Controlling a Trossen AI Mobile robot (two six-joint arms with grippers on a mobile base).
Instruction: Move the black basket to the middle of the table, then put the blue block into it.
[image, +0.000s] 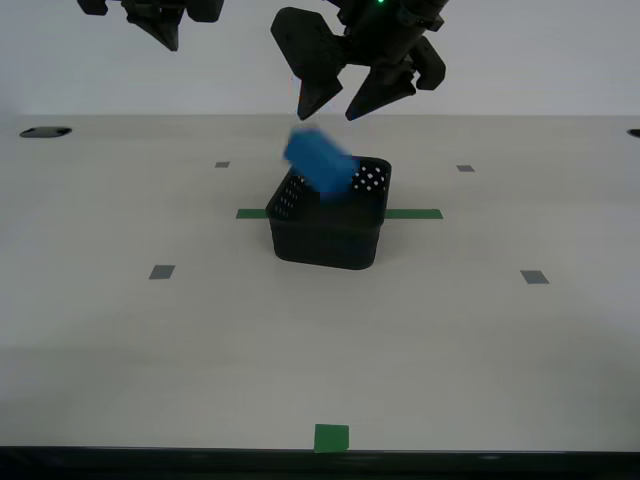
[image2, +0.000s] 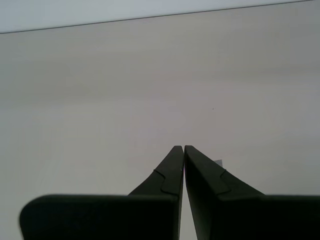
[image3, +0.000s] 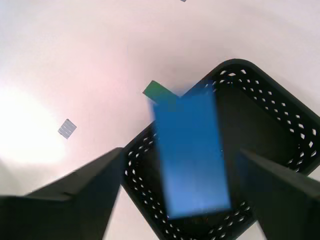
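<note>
- You have the wide, flat, pale beige table (image: 480, 340) filling the exterior view, a plain light wall behind its far edge, with small grey square markers (image: 161, 272) scattered on it.
- Bare tabletop lies open on every side of the small square black plastic basket (image: 325, 235), which sits mid-table over the green tape strip (image: 413, 214).
- A green square (image: 331, 438) marks the near edge.
- My first gripper (image: 338, 105) hangs above the basket, jaws spread wide, gripping nothing.
- The solid bright blue block (image3: 190, 155) is blurred and tilted at the basket's rim, touching neither jaw.
- My second gripper (image2: 183, 148) is pressed closed and empty over bare table.
</note>
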